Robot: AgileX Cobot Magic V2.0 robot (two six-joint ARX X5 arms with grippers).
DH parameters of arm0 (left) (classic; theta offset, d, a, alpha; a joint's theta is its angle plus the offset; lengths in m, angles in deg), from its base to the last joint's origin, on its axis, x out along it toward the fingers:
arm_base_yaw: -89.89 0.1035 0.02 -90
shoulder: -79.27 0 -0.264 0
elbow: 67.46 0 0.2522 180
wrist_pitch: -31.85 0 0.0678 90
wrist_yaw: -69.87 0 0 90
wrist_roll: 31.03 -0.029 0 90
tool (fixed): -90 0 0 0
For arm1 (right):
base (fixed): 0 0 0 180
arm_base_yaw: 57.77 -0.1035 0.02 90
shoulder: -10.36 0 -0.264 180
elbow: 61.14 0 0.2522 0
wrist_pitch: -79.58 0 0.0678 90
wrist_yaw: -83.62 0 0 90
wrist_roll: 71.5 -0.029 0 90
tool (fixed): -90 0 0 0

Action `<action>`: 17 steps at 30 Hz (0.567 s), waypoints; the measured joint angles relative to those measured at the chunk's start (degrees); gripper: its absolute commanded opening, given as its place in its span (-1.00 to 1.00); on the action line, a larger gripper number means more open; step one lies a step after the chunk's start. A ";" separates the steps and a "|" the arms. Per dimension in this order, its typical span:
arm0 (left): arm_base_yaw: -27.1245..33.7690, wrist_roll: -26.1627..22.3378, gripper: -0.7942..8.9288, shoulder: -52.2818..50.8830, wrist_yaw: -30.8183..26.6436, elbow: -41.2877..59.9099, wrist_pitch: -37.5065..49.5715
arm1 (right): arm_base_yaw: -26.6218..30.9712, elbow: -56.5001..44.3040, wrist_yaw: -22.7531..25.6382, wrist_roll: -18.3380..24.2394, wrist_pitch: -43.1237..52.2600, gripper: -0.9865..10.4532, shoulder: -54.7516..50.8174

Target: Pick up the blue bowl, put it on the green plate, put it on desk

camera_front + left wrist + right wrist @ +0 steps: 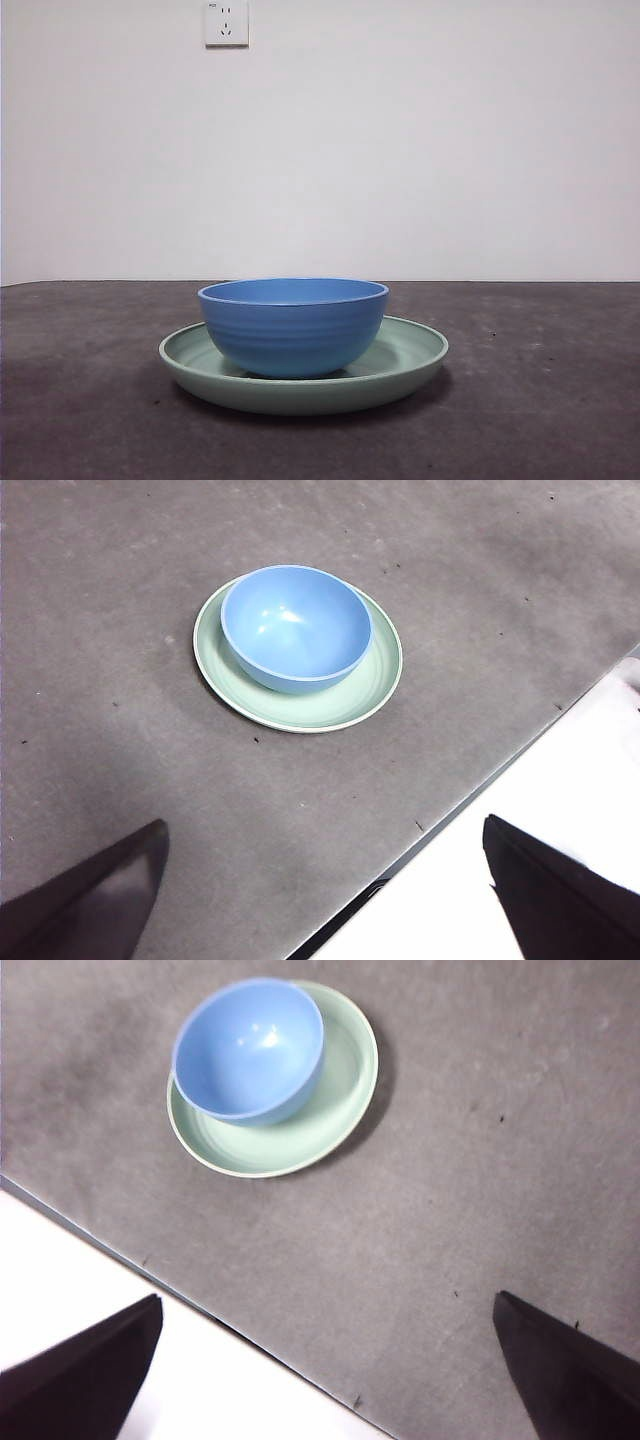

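In your front view, the blue bowl (293, 327) sits upright inside the green plate (410, 360), low in the frame's centre, on the desk (90, 400). Your left gripper (325, 900) and right gripper (325, 1380) both hang well apart from the dishes, jaws spread wide and holding nothing. A wall socket (227, 22) shows at upper left.

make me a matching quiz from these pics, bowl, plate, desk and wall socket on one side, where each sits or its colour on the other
Things:
1. bowl
2. plate
3. desk
4. socket

Descriptions:
a. dark grey-brown, speckled
b. white, high on the wall
c. blue, sitting in the plate
d. pale green, lying on the desk

Pairs: 1-c, 2-d, 3-a, 4-b
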 measured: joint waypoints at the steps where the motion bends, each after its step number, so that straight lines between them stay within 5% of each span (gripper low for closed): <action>1: 0.00 0.00 0.17 0.00 0.02 0.00 0.00 | 0.00 0.00 0.00 0.00 -0.04 0.07 -0.72; 3: 0.00 0.00 -0.13 0.00 0.00 0.00 0.02 | 0.00 0.00 -0.09 -0.02 -0.44 -0.29 -1.64; 5: 0.00 -0.09 -0.89 0.00 0.02 0.00 -0.04 | 0.00 0.00 -0.39 -0.02 -1.62 -0.84 -2.12; 6: 0.00 -0.11 -0.76 0.00 0.02 0.00 -0.11 | 0.00 0.00 -0.44 0.00 -2.29 -0.78 -2.23; 17: 0.00 0.07 -0.80 0.00 0.00 0.00 0.02 | 0.00 0.00 -0.22 0.02 -2.60 -0.78 -2.27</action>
